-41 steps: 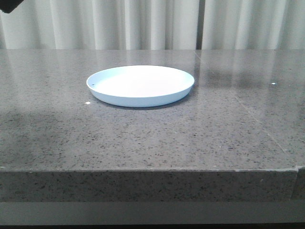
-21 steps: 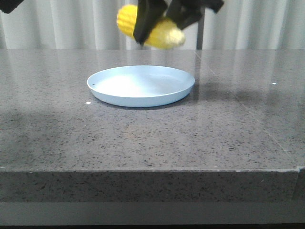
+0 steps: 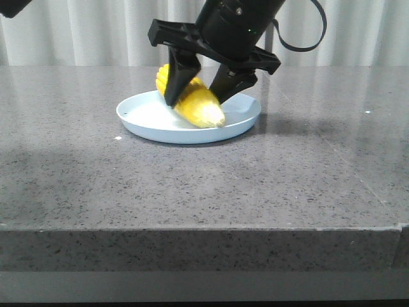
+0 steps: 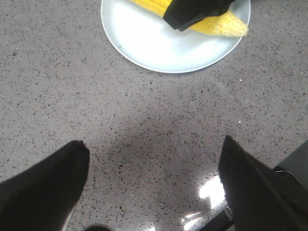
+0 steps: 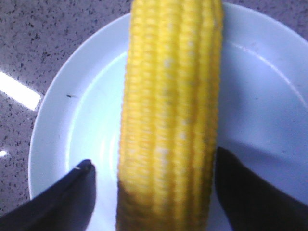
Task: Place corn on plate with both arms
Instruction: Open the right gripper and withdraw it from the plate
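One claw [image 3: 198, 102] holds corn [image 3: 198, 105] over plate [image 3: 140, 125].

I see the plate [image 3: 137, 119] mid-table [image 3: 192, 185]. Corn [image 3: 199, 105] over the plate, between my right gripper [image 3: 199, 96] fingers.

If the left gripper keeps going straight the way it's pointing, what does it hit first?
Probably the bare table: the open left gripper points at speckled stone short of the plate, though depth is unclear.
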Controlling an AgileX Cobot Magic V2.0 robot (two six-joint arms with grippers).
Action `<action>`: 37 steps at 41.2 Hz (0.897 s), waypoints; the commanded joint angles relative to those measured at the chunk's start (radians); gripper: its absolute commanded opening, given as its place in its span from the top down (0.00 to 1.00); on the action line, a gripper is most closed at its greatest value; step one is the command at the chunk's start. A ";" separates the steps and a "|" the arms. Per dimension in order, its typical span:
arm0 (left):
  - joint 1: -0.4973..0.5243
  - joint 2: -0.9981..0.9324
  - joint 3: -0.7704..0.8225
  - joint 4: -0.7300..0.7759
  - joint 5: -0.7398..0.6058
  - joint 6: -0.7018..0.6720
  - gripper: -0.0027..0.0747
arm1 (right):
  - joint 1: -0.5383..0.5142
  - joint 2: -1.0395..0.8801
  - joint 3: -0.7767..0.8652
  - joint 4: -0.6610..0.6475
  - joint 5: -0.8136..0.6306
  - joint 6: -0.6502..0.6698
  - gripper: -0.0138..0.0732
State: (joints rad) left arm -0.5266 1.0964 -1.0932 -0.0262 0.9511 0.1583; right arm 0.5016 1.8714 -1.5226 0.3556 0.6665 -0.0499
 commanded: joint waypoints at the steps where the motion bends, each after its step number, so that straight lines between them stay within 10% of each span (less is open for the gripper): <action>1: -0.008 -0.021 -0.025 -0.007 -0.057 -0.011 0.26 | -0.001 -0.071 -0.024 0.014 -0.048 -0.011 0.08; 25: -0.008 -0.021 -0.025 -0.007 -0.057 -0.011 0.26 | -0.001 -0.541 -0.017 -0.330 0.222 -0.013 0.10; 37: -0.008 -0.021 -0.025 -0.007 -0.057 -0.011 0.26 | -0.001 -0.879 0.248 -0.338 0.244 -0.013 0.10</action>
State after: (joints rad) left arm -0.5266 1.0964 -1.0932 -0.0262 0.9511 0.1583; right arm 0.5016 1.0920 -1.3248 0.0320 0.9643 -0.0515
